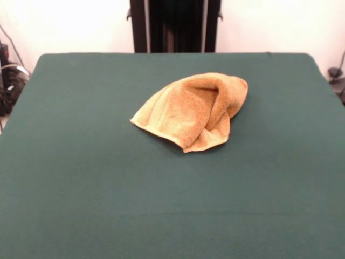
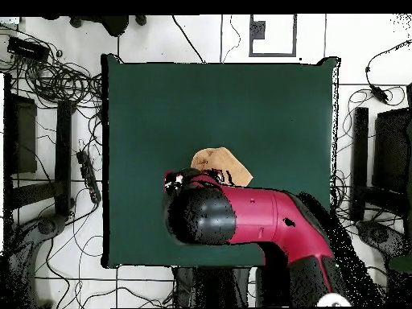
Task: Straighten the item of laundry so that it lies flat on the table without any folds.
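One orange-tan towel (image 1: 191, 110) lies crumpled a little right of centre in the front view, and just above the middle of the frame. It is bunched into a rough wedge: a thick fold rises along its upper right, and a paler hemmed corner points to the left. A second flap is tucked under at the lower right. It rests on one dark green worktop (image 1: 81, 189), which fills most of the frame around it.

In the overhead view my single red and black arm (image 2: 265, 221) covers the lower part of the towel. My hand is hidden beneath the arm, so I cannot tell whether it is released or clenched.

I judge the flattening not yet done, since the cloth is still doubled over itself. The next move calls for catching one free corner, probably the left one, and drawing it outward so the layers part.
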